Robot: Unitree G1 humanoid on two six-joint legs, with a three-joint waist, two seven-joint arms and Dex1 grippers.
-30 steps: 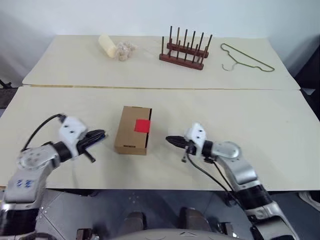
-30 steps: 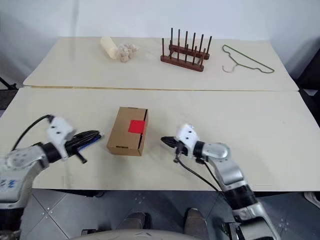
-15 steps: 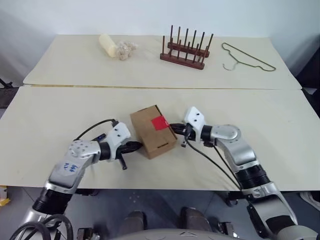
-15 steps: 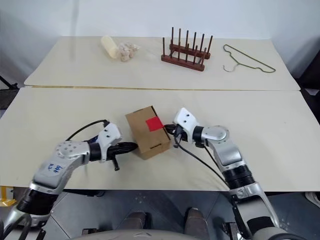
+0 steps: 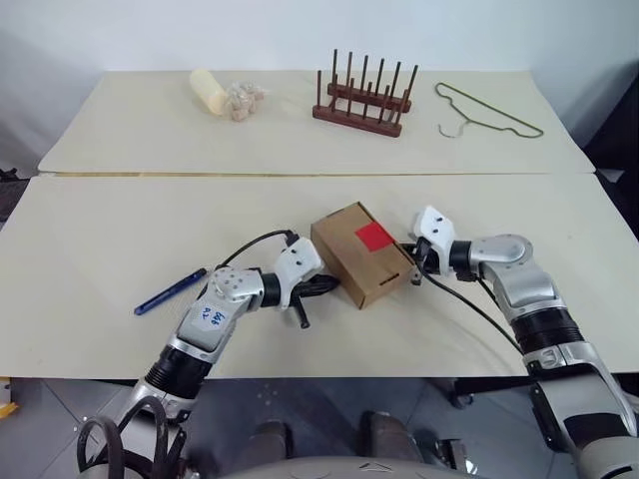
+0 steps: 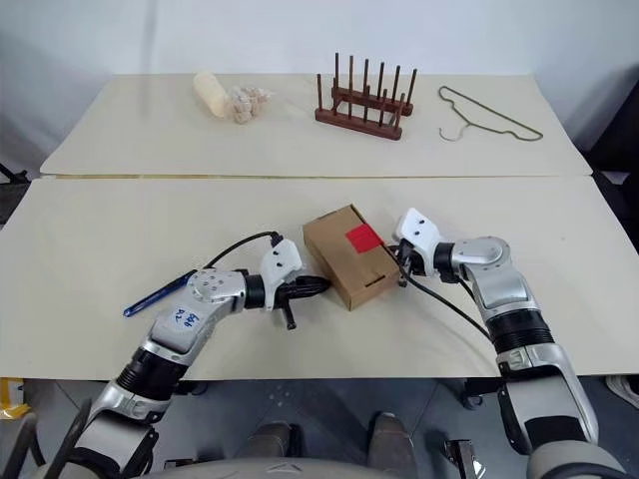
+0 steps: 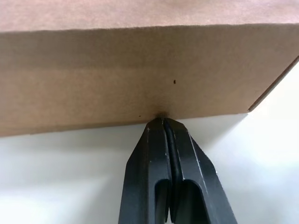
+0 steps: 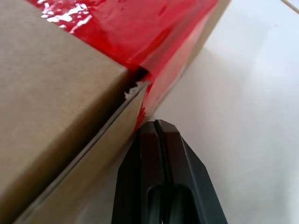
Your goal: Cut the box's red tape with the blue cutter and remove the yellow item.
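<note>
Jaws: both closed, empty | left gripper [image 5: 327,286], right gripper [image 5: 407,261] touch box [image 5: 351,261] sides | blue cutter [image 5: 170,291] apart

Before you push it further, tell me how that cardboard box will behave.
The box probably slides and swivels easily: it lies flat on the smooth table, skewed between both shut grippers, left gripper and right gripper. Tipping looks unlikely, since it is low and wide. Its thin walls may dent.

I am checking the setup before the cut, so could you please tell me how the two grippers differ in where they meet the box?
The left gripper presses against a plain long side of the box, away from the red tape. The right gripper meets the opposite side, just below the tape where it folds over the edge. Both are shut and empty; the blue cutter lies on the table.
</note>
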